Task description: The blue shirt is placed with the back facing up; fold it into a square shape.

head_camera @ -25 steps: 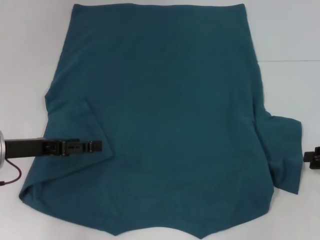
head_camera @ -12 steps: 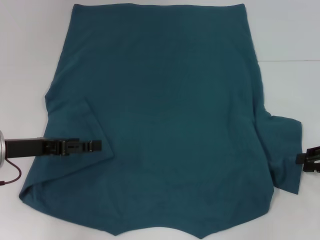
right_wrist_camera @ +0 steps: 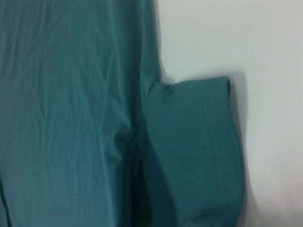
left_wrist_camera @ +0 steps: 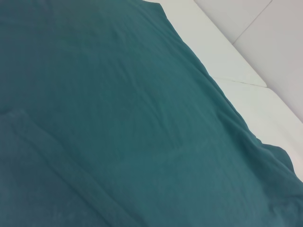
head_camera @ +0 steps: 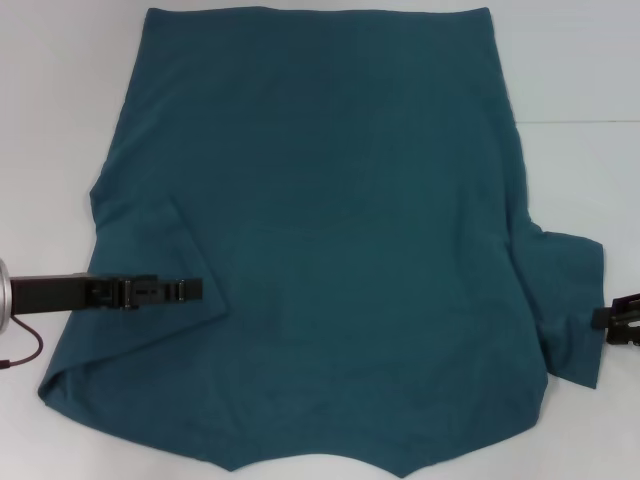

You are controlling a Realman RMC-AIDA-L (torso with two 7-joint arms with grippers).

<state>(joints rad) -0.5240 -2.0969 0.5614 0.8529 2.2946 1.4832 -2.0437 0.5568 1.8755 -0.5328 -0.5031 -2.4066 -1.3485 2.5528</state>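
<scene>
The blue shirt lies spread flat on the white table, hem at the far side and neckline at the near edge. Its left sleeve is folded inward over the body. My left gripper reaches in from the left and lies low over that folded sleeve's inner edge. The right sleeve sticks out sideways. My right gripper is at the frame's right edge, touching the sleeve's outer hem. The left wrist view shows shirt fabric and bare white table. The right wrist view shows the body and right sleeve.
Bare white table surrounds the shirt on the left, right and far sides. A seam in the table runs at the far right. A red cable hangs by the left arm.
My right gripper has moved slightly left, onto the outer hem of the right sleeve. The left gripper and the shirt have not moved.
</scene>
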